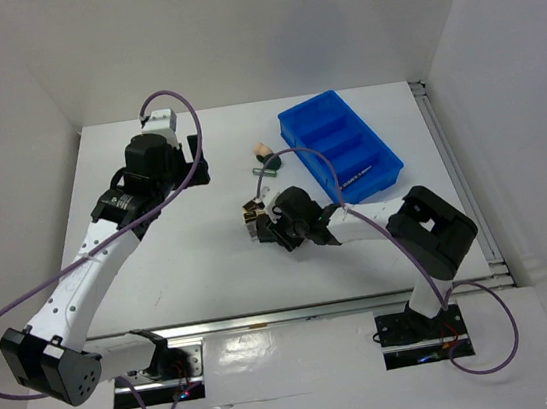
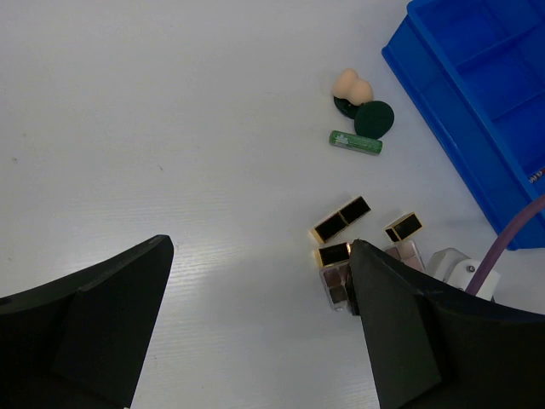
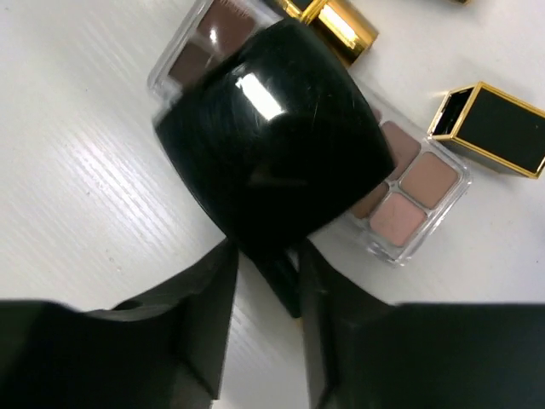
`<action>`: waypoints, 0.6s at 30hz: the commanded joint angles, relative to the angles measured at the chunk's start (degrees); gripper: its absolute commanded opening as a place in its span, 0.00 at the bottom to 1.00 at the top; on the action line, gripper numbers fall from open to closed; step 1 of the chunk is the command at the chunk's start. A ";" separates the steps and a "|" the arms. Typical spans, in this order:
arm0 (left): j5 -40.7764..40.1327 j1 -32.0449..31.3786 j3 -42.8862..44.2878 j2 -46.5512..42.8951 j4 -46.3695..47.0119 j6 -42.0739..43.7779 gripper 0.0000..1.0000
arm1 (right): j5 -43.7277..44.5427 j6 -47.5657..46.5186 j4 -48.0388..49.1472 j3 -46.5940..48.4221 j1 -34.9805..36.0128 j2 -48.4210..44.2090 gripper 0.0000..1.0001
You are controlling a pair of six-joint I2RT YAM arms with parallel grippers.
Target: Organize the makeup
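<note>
Right wrist view, mid-table near the bin (image 1: 308,160): the right gripper (image 3: 268,264) is closed on one corner of the compact (image 3: 272,128), which covers much of the palette (image 3: 417,192) beneath. Glossy, rigid and probably slick, the compact looks better taken across two flat opposite edges, since a corner pinch could let it swivel. Lipsticks (image 3: 494,128) are cut off at the frame's edge. Left gripper (image 2: 258,247) hangs wide open, empty. Pencils cannot be made out

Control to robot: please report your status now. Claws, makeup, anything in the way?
Left claw open, holding nothing. Right claw shut on black square compact. Eyeshadow palette beneath the compact, black-gold lipstick tube close beside.
</note>
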 commanded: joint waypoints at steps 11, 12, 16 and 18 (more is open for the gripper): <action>0.44 -0.09 0.59 0.08 1.07 0.87 1.00 | 8.61 0.51 -14.38 5.72 10.00 1.61 0.04; 0.44 -0.09 0.59 -0.45 1.07 0.87 1.00 | 9.13 1.21 -15.26 6.33 10.61 0.91 0.02; -0.09 -0.09 0.59 -0.45 1.07 0.87 1.00 | 12.81 4.72 -20.44 6.95 10.62 -7.15 0.00; -0.09 -0.09 0.06 -0.45 1.68 0.87 1.00 | 12.83 8.05 -22.81 8.43 7.48 -9.54 0.00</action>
